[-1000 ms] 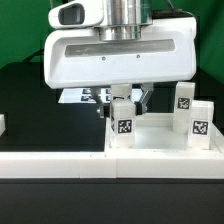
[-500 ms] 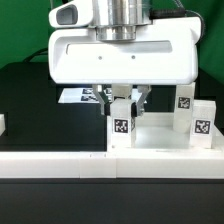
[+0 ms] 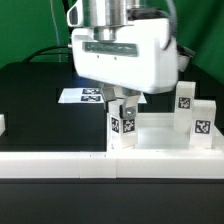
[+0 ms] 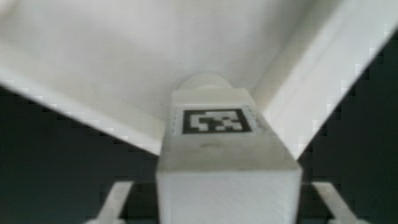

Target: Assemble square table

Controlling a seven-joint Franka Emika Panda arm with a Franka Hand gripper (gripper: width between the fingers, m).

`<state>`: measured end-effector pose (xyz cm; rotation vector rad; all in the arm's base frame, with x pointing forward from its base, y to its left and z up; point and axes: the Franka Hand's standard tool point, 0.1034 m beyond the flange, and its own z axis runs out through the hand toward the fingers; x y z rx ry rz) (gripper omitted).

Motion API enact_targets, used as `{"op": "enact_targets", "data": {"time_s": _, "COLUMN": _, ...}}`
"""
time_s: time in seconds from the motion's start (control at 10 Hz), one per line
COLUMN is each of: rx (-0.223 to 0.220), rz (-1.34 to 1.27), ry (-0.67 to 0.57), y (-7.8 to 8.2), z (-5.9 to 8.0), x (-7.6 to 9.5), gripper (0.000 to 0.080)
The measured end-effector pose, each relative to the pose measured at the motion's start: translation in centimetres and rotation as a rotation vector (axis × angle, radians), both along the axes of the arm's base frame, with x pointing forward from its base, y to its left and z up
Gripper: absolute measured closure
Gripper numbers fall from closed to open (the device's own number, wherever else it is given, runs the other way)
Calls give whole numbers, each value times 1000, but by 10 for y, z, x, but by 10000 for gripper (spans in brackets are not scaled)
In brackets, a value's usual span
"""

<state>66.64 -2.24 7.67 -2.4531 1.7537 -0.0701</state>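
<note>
The square table's white slab (image 3: 155,143) lies at the exterior view's right, raised rim up. One white tagged leg (image 3: 122,126) stands upright in its near left corner. My gripper (image 3: 122,103) reaches down over that leg's top and is shut on it. In the wrist view the same leg (image 4: 222,150) fills the middle, its tag facing the camera, with a finger on either side (image 4: 118,200) and my gripper (image 4: 222,203) round it. Two more tagged legs (image 3: 185,97) (image 3: 203,126) stand upright at the slab's right side.
A long white low wall (image 3: 55,160) runs along the front, right against the slab. The marker board (image 3: 85,96) lies flat behind the gripper. A small white piece (image 3: 2,124) shows at the left edge. The tabletop is black.
The jaws have closed in on the leg's top. Since half a second ago the hand has turned about its upright axis, so its broad face now points another way. The leg stays in its corner.
</note>
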Motion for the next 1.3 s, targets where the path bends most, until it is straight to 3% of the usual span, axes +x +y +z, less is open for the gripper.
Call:
{"op": "enact_targets", "data": {"time_s": 0.4, "rx": 29, "rz": -255, "ry": 26, "y": 3, "z": 0, "x": -1, "gripper": 509}}
{"op": "enact_targets", "data": {"time_s": 0.7, "rx": 123, "rz": -693, "ry": 62, "y": 9, "z": 0, "x": -1, "gripper": 509}}
{"op": "enact_targets", "data": {"time_s": 1.0, "rx": 145, "rz": -836, "ry": 62, "y": 8, "z": -1, "x": -2, "gripper": 508}}
{"op": "enact_targets", "data": {"time_s": 1.3, "rx": 133, "rz": -840, "ry": 67, "y": 7, "z": -1, "x": -3, "gripper": 502}}
